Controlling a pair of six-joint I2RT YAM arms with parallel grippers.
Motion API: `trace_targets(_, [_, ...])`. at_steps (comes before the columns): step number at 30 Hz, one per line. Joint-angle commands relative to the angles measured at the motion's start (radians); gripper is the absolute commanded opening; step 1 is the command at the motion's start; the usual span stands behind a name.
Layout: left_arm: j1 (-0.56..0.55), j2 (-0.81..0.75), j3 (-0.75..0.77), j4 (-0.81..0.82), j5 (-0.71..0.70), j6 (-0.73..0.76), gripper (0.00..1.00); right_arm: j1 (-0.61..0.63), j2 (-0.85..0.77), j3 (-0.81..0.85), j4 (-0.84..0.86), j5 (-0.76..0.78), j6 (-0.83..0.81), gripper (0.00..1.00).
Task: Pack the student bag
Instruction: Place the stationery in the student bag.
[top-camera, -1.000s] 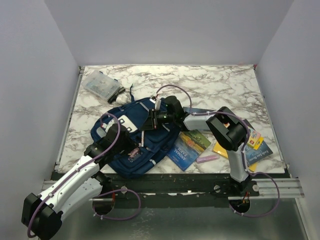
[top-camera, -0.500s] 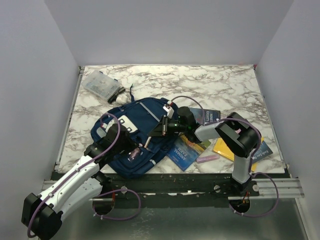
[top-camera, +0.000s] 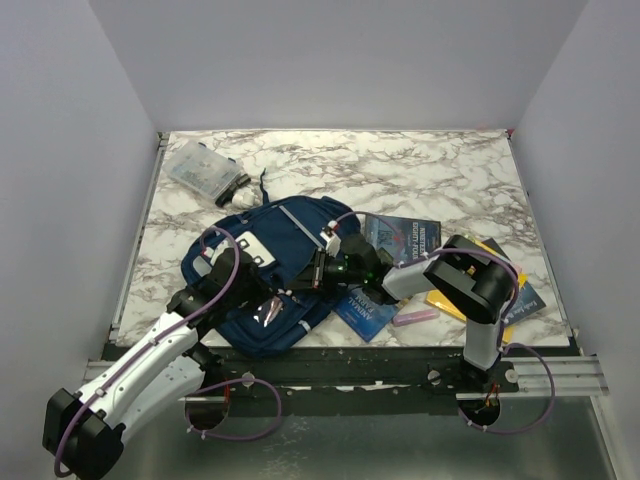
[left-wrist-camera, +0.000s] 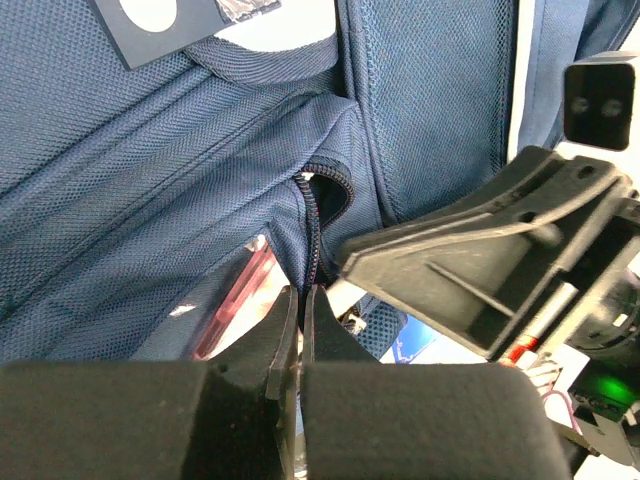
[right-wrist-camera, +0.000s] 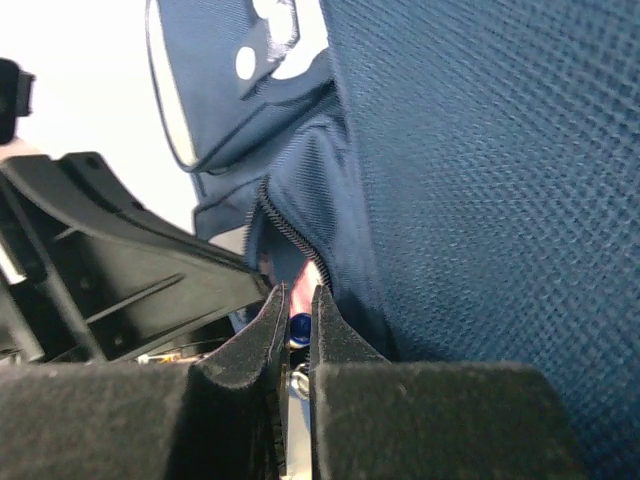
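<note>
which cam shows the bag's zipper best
Left wrist: the zipper teeth are sharp along the student bag opening. Right wrist shows a blurrier stretch; the top view is too distant to make it out.

The student bag (top-camera: 285, 232) was dark blue with grey stripes. The table (top-camera: 420, 170) under the bag was white with grey swirls. A book (top-camera: 405, 235) right of the bag was blue
</note>
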Motion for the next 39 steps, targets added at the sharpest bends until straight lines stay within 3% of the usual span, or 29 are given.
trace_targets(1, [0.001, -0.022, 0.008, 0.097, 0.033, -0.014, 0.0, 0.038, 0.05, 0.043, -0.152, -0.052, -0.079, 0.1])
trace_targets(8, [0.0, -0.017, 0.009, 0.097, 0.033, -0.011, 0.0, 0.053, -0.037, 0.034, -0.313, 0.004, -0.221, 0.23])
trace_targets(13, [0.0, 0.0, -0.003, 0.104, 0.033, -0.009, 0.0, 0.052, -0.047, 0.095, -0.38, -0.058, -0.295, 0.3])
trace_targets(16, [0.001, -0.002, -0.011, 0.106, 0.033, -0.01, 0.0, 0.052, -0.031, 0.112, -0.355, -0.127, -0.279, 0.29])
trace_targets(20, [0.001, -0.002, -0.021, 0.105, 0.028, -0.01, 0.0, 0.061, -0.002, 0.12, -0.295, -0.217, -0.235, 0.2])
trace_targets(23, [0.001, 0.002, -0.023, 0.105, 0.031, -0.012, 0.0, 0.081, -0.015, 0.117, -0.304, -0.216, -0.252, 0.27])
trace_targets(28, [0.001, 0.003, -0.026, 0.106, 0.033, -0.013, 0.0, 0.087, 0.03, 0.235, -0.58, -0.168, -0.429, 0.36])
trace_targets(34, [0.001, -0.014, -0.025, 0.092, 0.033, -0.008, 0.0, 0.048, -0.023, 0.221, -0.55, -0.15, -0.418, 0.51])
trace_targets(39, [0.002, -0.03, -0.05, 0.091, 0.03, -0.015, 0.0, 0.025, -0.015, 0.25, -0.569, -0.165, -0.429, 0.52])
